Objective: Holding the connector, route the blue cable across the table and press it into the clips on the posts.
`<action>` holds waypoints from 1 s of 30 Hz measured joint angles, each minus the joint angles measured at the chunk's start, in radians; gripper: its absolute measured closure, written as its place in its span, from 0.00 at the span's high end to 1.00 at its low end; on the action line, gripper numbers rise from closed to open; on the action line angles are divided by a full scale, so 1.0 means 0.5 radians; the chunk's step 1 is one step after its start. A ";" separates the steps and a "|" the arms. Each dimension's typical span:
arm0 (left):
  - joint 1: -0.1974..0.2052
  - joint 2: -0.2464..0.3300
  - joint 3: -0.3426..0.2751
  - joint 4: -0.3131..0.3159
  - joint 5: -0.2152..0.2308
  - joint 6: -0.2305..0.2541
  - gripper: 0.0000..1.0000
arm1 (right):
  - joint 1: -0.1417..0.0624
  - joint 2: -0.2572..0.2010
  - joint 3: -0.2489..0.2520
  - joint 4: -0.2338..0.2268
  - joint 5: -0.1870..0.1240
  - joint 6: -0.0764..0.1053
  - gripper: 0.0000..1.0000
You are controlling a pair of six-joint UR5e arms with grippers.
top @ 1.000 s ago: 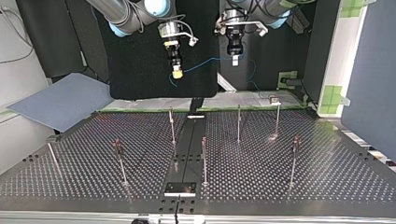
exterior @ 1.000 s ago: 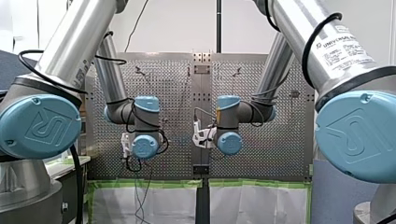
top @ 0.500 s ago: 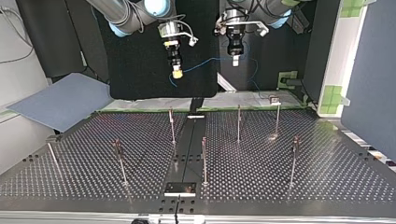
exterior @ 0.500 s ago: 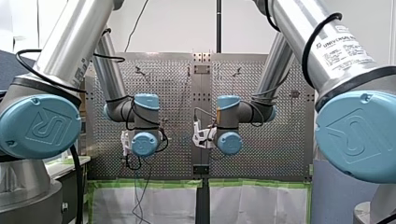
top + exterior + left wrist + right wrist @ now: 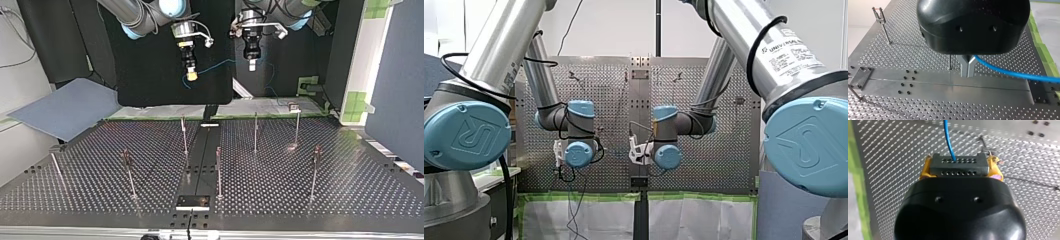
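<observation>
In the right wrist view my right gripper [image 5: 959, 160] has its yellow pads [image 5: 925, 168] shut on a dark grey connector [image 5: 959, 166]. The blue cable [image 5: 949, 140] leaves the connector's face, running ahead. My left gripper [image 5: 967, 73] has metal fingers shut on the blue cable [image 5: 1018, 74], which trails off to one side. The top view shows both grippers high above the table's far edge, my right gripper [image 5: 190, 75] at the left and my left gripper [image 5: 252, 62] at the right, with the cable [image 5: 220, 64] slung between them. Thin posts [image 5: 184, 135] with clips stand on the table.
Several more posts [image 5: 255, 131] [image 5: 218, 170] [image 5: 314, 170] rise from the perforated table [image 5: 350, 190]. A grey board [image 5: 65, 110] lies off the far left corner in the top view. In the front view the blue wrist joints [image 5: 578, 154] [image 5: 667, 156] hide both grippers.
My right arm has shifted: its wrist moved left in the front view, and its gripper moved slightly right and up in the top view with the connector. My left gripper has barely moved.
</observation>
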 joint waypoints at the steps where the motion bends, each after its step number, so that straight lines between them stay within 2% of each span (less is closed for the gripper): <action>1: 0.000 0.000 0.000 0.000 0.000 0.000 0.01 | 0.001 0.003 0.000 0.016 0.015 -0.005 0.00; 5: 0.000 0.000 0.000 0.000 0.000 0.000 0.01 | 0.004 0.009 -0.001 0.099 0.053 -0.014 0.00; 17: 0.000 0.000 0.000 0.000 0.000 0.000 0.01 | 0.005 0.009 -0.001 0.331 0.061 -0.015 0.00; 21: -0.019 -0.017 -0.010 -0.021 -0.021 0.021 0.01 | 0.001 -0.011 -0.014 0.381 0.067 -0.014 0.00; 25: -0.036 0.007 -0.013 -0.082 -0.070 0.076 0.01 | 0.014 -0.071 -0.064 0.423 0.078 0.031 0.00; 30: 0.003 0.092 0.023 -0.177 -0.095 0.095 0.01 | 0.015 -0.153 -0.114 0.446 0.034 0.103 0.00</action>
